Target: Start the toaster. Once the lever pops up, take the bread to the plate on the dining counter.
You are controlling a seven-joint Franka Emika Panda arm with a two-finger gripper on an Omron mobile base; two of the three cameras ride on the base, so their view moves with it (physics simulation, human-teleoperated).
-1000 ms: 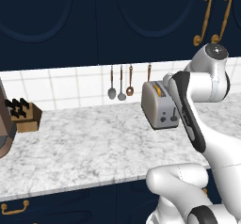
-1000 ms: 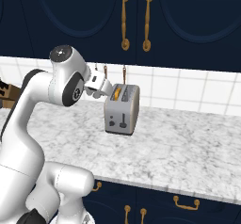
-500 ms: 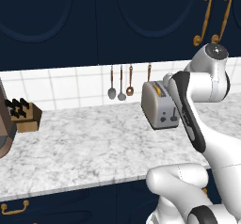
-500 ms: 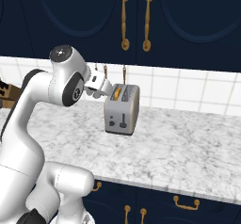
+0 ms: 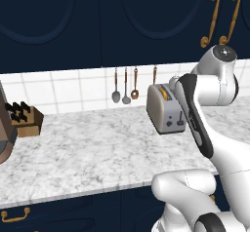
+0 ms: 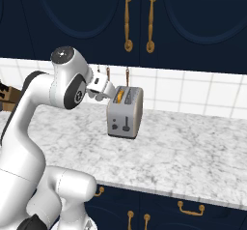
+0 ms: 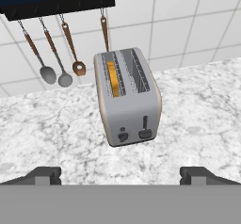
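The pincer (image 7: 120,173) stood fully open with nothing between its fingertips (image 7: 47,175), which rose wide apart at the bottom of the hand view. Set against the pictures from a second and half a second back, nothing had changed: the arm held the same pose in both base views, and the jaws were as wide as before. For the task that meant the start step was already done, by my reading; the arm was waiting for the lever to pop up.

Ahead of the pincer at twelve o'clock in the hand view sat the toaster (image 7: 128,96), upright on the marble counter (image 7: 197,119), well clear of the fingertips. Its lever (image 7: 145,129) showed on the near end face, at about five o'clock from the toaster's middle, with a small knob (image 7: 123,136) beside it at seven o'clock. I could tell from these frames that the lever was already down. The bread (image 7: 112,78) showed as an orange-tan strip in the left slot.

Beyond the toaster, at eleven o'clock, four utensils (image 7: 61,72) hung against the white tile wall (image 7: 188,25). In the left base view a knife block (image 5: 25,120) stood far off at nine o'clock.

The next move would likely call for taking the bread once the lever popped up.
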